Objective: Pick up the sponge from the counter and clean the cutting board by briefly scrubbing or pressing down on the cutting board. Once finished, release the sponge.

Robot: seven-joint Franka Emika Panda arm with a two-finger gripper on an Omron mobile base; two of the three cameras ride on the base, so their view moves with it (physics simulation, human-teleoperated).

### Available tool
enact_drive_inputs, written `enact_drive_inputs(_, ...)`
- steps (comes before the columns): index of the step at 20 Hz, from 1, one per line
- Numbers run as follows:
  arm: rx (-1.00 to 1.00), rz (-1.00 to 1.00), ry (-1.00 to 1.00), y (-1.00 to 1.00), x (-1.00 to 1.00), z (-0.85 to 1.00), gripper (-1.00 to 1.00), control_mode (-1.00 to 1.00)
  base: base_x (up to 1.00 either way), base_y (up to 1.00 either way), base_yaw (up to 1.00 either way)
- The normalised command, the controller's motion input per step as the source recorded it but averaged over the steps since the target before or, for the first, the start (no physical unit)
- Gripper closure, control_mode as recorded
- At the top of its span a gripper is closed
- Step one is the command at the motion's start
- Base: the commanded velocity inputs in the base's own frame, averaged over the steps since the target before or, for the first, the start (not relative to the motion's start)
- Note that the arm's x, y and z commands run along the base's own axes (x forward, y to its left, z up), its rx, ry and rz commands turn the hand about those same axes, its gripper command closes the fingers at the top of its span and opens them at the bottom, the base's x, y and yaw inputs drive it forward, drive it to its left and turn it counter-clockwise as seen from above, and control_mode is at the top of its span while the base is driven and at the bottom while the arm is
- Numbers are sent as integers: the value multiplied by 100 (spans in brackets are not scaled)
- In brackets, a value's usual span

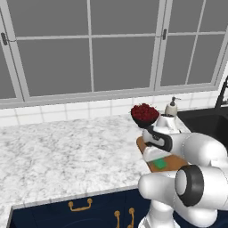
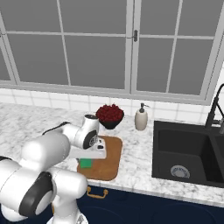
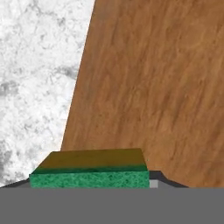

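I've got the small green-and-tan sponge (image 3: pixel 89 175) pinched in the gripper (image 3: pixel 89 186) over the brown wooden cutting board (image 3: pixel 148 87) at its 6 o'clock edge, so pressing down looks next.

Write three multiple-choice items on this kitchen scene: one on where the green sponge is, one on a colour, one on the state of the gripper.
1. Where is the small green-and-tan rectangular sponge?
A. In the black sink
B. Over the flat brown wooden cutting board
C. Beside the soap bottle

2. What colour is the content of the dark bowl at the back of the white-and-grey marbled counter?
A. Red
B. Yellow
C. Blue

3. What is the state of the gripper?
A. Open, well above the counter
B. Shut on the sponge
C. Shut on the bowl

Answers:
1 B: both base views show the green block above the board's near end, under the hand.
2 A: the bowl holds a dark red heap.
3 B: in the hand view the sponge sits at the fingertips, with the board's wood grain behind it.
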Motion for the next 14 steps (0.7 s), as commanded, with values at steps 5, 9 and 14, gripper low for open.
enact_drive_inputs(5, 0, 18, 0, 0, -95, -20, 100, -100, 0, 0, 0)
enact_drive_inputs(9, 0, 1, 0, 0, -30, -7, 100, -100, 0, 0, 0)
enact_drive_inputs(14, 0, 0, 0, -20, 21, -6, 100, -100, 0, 0, 0)
